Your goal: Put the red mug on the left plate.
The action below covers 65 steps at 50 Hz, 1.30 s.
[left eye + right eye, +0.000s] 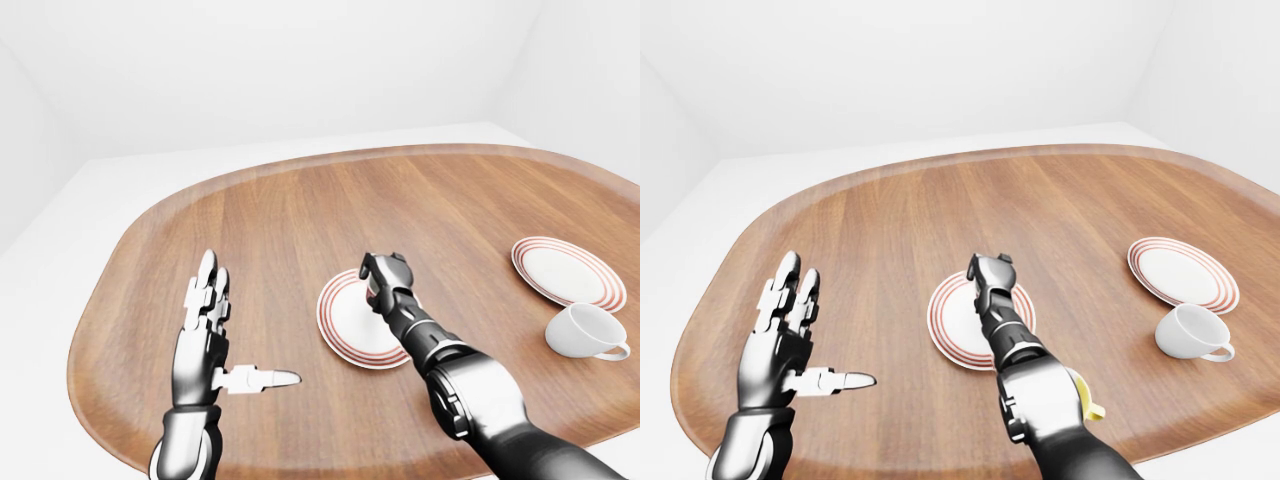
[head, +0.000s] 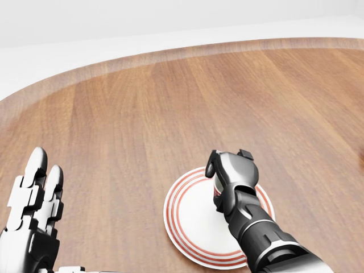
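Note:
The left plate, white with red rings, lies on the wooden table near the middle of the eye views. My right hand hangs over the plate's upper right part with its fingers curled shut. Only a sliver of the red mug shows under the palm; the hand hides the rest. I cannot tell whether the mug touches the plate. My left hand is open and empty, fingers spread, over bare wood to the left of the plate.
A second ringed plate lies at the right, with a white mug just below it. A bit of a yellow thing peeks out behind my right forearm. The oval table has rounded edges.

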Tool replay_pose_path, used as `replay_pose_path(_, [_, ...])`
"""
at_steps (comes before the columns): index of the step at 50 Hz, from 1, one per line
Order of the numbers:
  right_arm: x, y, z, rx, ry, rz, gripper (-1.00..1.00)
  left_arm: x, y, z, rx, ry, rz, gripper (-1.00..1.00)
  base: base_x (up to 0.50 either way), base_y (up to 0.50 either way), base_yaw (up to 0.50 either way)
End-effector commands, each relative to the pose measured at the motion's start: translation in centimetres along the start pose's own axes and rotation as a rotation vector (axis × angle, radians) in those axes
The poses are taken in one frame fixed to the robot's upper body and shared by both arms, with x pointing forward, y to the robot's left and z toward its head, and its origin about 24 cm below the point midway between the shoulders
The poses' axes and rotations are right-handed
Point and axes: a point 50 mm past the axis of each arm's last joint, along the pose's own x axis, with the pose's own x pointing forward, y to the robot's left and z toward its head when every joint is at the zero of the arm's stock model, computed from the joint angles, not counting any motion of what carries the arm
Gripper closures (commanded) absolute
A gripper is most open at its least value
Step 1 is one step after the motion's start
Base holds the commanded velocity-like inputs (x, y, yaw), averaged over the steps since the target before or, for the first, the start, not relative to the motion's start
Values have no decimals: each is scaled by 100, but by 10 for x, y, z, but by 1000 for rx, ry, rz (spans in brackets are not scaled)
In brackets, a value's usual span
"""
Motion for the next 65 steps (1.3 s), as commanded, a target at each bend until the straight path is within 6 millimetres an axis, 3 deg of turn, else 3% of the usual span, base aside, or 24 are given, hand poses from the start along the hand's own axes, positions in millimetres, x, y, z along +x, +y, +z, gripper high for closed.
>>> replay_pose_path(1, [-8, 18, -12, -64, 29, 83, 100, -3, 0, 0, 0, 1, 1, -100, 0, 0, 0])
replay_pose_path(8, [-13, 29, -7, -74, 5, 126, 100, -5, 1, -1, -1, 5, 2, -100, 0, 0, 0])
replay_pose_path(32, [-15, 34, -8, -110, 0, 154, 100, -8, 2, -1, -4, 13, 4, -100, 0, 0, 0])
replay_pose_path(33, [-16, 35, -9, -116, 2, 163, -81, -8, 2, -1, -4, 12, 4, -100, 0, 0, 0])
replay_pose_path(34, [-16, 36, -9, -121, 1, 166, -100, -7, 2, -1, -4, 11, 4, -100, 0, 0, 1])
replay_pose_path(56, [-16, 37, -9, -150, -10, 196, -100, -5, 2, 2, -3, -2, 3, -100, 0, 0, 0])
replay_pose_path(59, [-7, 20, 2, -75, -49, 156, -100, -4, 3, 2, -3, -4, 4, -100, 0, 0, 0])
replay_pose_path(61, [5, -9, 17, 7, -86, 84, -100, -4, 3, 1, -3, -3, 5, -100, 0, 0, 0])
replay_pose_path(62, [6, -9, 18, 10, -88, 79, -100, -4, 3, 1, -3, -3, 5, -100, 0, 0, 0])
replay_pose_path(65, [19, -55, 43, 161, -165, -7, -100, -4, 2, 1, -2, -5, 3, -100, 0, 0, 0])
